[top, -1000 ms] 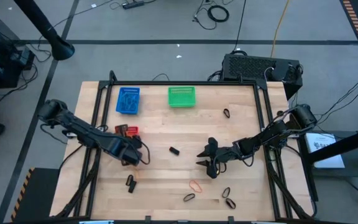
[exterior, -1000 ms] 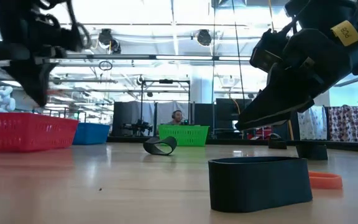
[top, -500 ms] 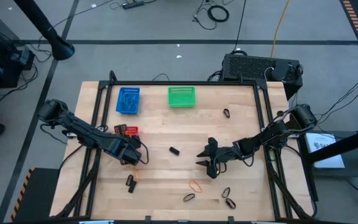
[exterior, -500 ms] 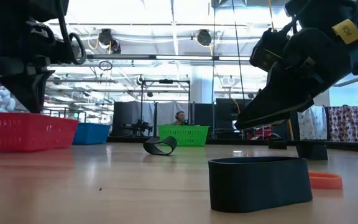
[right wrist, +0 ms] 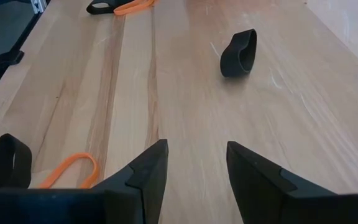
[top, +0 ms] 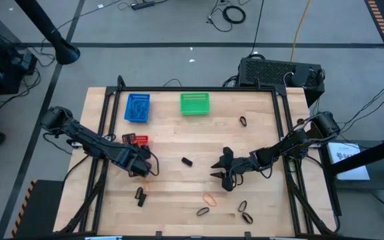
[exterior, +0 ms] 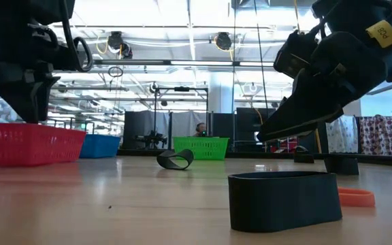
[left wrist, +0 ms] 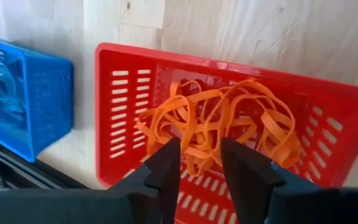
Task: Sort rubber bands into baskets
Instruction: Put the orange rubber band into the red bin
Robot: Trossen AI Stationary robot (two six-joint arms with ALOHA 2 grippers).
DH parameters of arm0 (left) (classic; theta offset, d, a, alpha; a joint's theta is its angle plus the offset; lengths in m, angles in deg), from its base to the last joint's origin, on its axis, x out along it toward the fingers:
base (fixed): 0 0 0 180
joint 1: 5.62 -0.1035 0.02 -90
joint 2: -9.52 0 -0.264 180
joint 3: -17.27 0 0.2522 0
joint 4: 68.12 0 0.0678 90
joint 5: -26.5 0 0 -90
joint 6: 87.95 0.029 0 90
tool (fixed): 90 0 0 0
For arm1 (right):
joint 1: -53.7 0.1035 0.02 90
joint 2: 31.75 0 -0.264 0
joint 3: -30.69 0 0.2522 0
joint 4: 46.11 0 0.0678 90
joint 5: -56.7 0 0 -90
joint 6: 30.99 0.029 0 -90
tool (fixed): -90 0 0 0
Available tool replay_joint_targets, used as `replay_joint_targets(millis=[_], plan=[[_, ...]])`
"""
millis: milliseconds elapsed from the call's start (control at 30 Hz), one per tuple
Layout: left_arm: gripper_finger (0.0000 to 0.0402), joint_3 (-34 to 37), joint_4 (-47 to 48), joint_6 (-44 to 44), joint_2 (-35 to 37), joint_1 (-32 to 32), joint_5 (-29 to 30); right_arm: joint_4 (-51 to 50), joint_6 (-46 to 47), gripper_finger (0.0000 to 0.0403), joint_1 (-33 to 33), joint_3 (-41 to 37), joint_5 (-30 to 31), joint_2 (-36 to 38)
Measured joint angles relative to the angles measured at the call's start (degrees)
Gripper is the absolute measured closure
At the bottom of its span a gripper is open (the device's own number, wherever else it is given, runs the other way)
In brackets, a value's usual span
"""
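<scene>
Left hand [left wrist: 201, 163] has parted its fingers since the earlier frame, empty above the red basket [left wrist: 124, 93]; right hand [right wrist: 194, 167] unchanged, open, empty.

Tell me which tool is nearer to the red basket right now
Left. The left tool hangs open directly above the red basket and its orange rubber bands. The right tool waits open over mid-table, well off to the basket's right in the high view.

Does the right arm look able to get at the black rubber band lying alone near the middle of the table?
Probably yes. The right gripper hangs open just beside that black rubber band, with only bare table between them. The left gripper sits over by the red basket, out of the way.
</scene>
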Motion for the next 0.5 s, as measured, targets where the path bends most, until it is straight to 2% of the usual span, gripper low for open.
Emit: replay_joint_targets(millis=[133, 300, 400, 500], plan=[[0.0279, -0.2, -2.7, -3.8, 0.0, 0.0, -1.9, 0.3, -0.7, 0.0245, 0.0, 0.0, -0.2, 0.0], [0.0279, -2.8, -9.7, -3.2, 0.0, 0.1, -6.6, 2.5, -4.0, 0.0245, 1.9, 0.0, -1.8, 0.0], [0.0279, -4.7, -18.3, -0.4, 0.0, 0.9, -7.6, 4.1, -7.2, 0.0245, 4.0, 0.0, -4.6, 0.0], [0.0279, -4.9, -31.4, 5.6, 0.0, 2.4, -7.6, 4.3, -12.3, 0.0245, 6.4, 0.0, -4.8, 0.0]])
